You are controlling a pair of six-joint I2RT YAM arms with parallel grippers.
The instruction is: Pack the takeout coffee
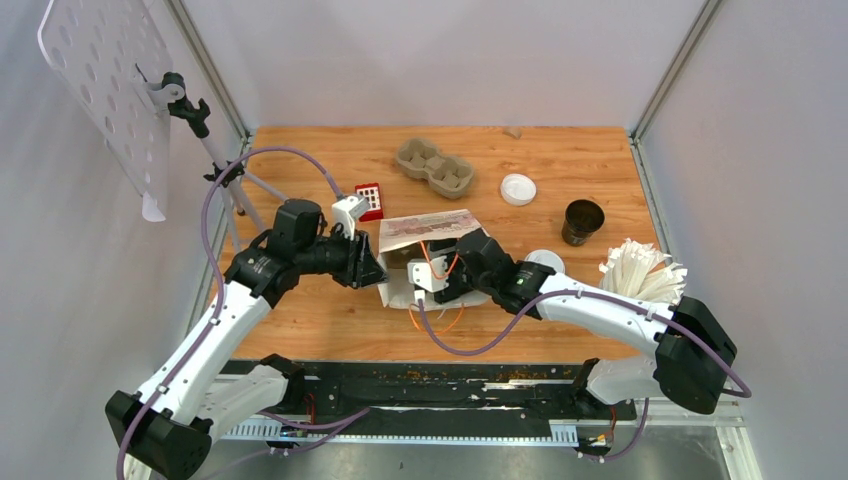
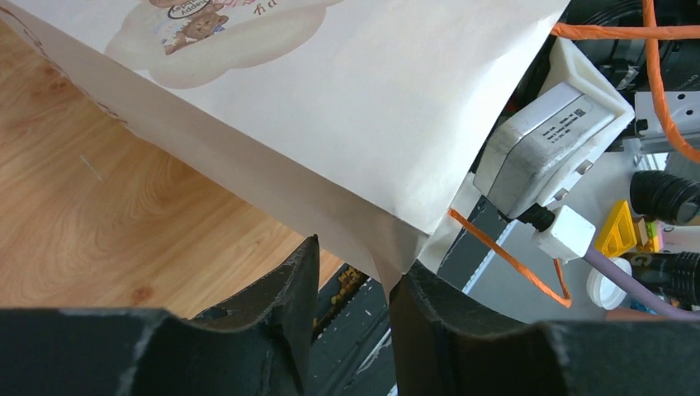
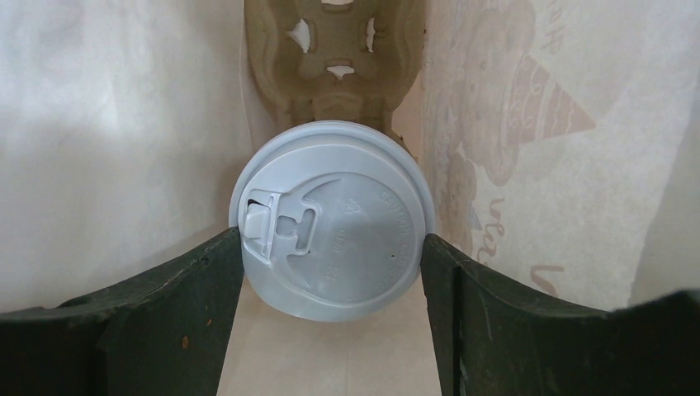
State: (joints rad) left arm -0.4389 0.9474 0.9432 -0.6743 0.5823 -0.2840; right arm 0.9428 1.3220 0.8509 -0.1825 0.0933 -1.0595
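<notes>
Jaws of right gripper [image 3: 332,243] hold takeout coffee [image 3: 330,210] between them.

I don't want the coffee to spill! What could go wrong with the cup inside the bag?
The left gripper looks open around the paper bag corner, so the bag might sag or slide. The right gripper pinches the coffee cup at its lid; it could tilt or miss the pulp tray behind it.

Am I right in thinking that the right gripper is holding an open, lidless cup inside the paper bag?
Not quite. The cup held by the right gripper inside the paper bag is closed with a white lid, not open. The right wrist view shows this.
</notes>
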